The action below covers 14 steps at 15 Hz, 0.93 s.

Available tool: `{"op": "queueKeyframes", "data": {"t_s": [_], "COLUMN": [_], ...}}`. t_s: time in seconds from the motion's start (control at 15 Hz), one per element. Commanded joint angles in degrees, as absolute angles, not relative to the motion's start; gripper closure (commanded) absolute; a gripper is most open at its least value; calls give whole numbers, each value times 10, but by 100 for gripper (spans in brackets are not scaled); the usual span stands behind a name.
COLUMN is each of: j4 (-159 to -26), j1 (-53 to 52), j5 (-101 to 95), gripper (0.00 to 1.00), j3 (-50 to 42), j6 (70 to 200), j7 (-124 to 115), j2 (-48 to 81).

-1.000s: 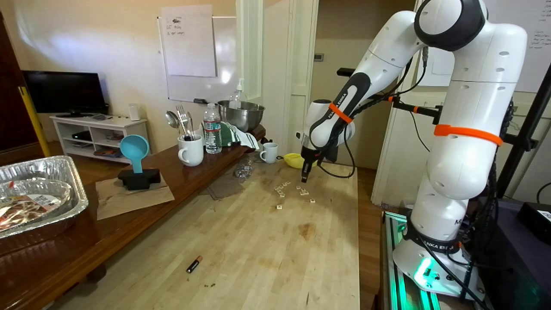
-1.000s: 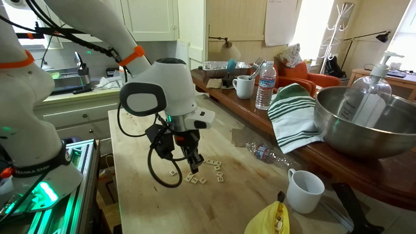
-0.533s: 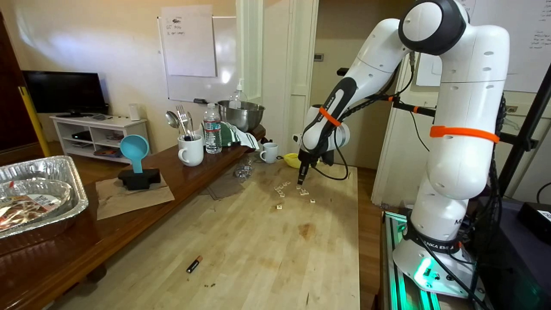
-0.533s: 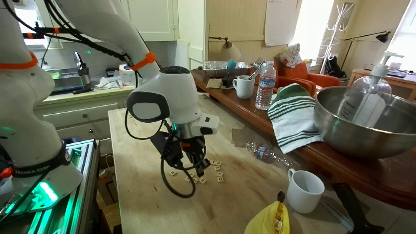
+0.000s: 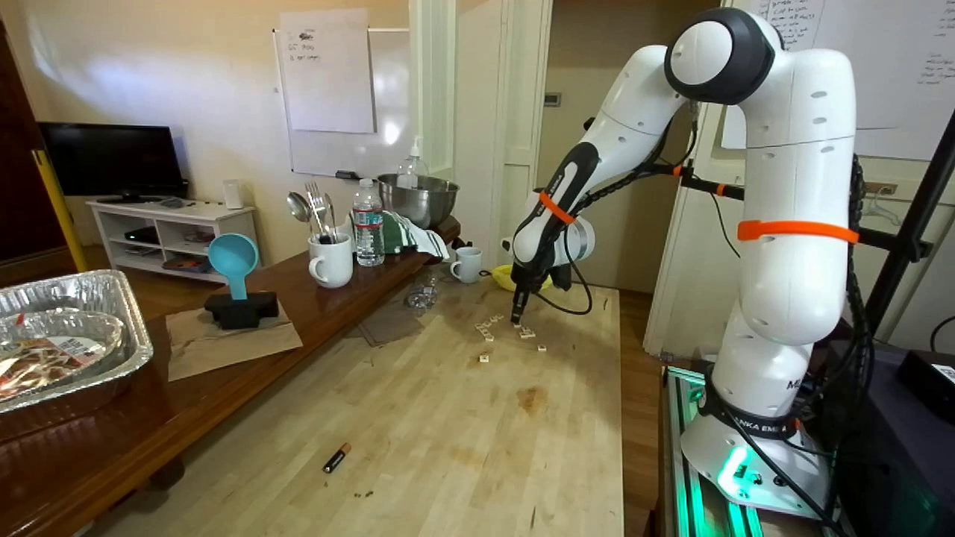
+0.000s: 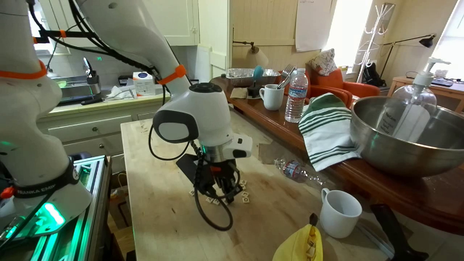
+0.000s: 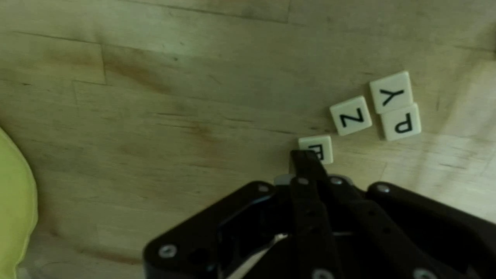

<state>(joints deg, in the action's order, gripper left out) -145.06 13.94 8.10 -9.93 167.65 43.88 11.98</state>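
Tile E (image 7: 323,142), face up at the gripper (image 7: 305,155)

Location: flat on the table (image 7: 155,155), one corner hidden by the gripper in the wrist view; letter partly covered, read as E. N-or-Z tile (image 7: 350,116) just beside; Y tile (image 7: 392,92) and P tile (image 7: 402,122) near, touching each other.

Handling, by judgement: light, stiff, probably smooth; hard to break, apt to skid if nudged. Thin, so little edge to pinch.

Best hold, by judgement: two opposite side edges, tips low to the table, clear of the N-or-Z tile.

Fingers (image 7: 310,186): drawn together, no gap seen; nothing seen held. Touching Tile E or just above it: cannot tell. In both exterior views they point down near other tiles (image 6: 245,199).

Surroundings: yellow pouch (image 6: 299,244), well apart from Tile E; white mug (image 6: 340,214) beside the pouch.
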Motion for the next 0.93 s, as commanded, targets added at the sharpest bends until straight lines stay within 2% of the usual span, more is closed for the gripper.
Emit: {"op": "queueKeyframes", "data": {"t_s": [0.0,0.87], "j4": [-1429,-1468], "j1": [155,120], "j5": [98,71], "gripper": [100,100], "j3": [-85,-85], "j6": [1697,1695], "j7": [460,426], "j2": [153,138]}}
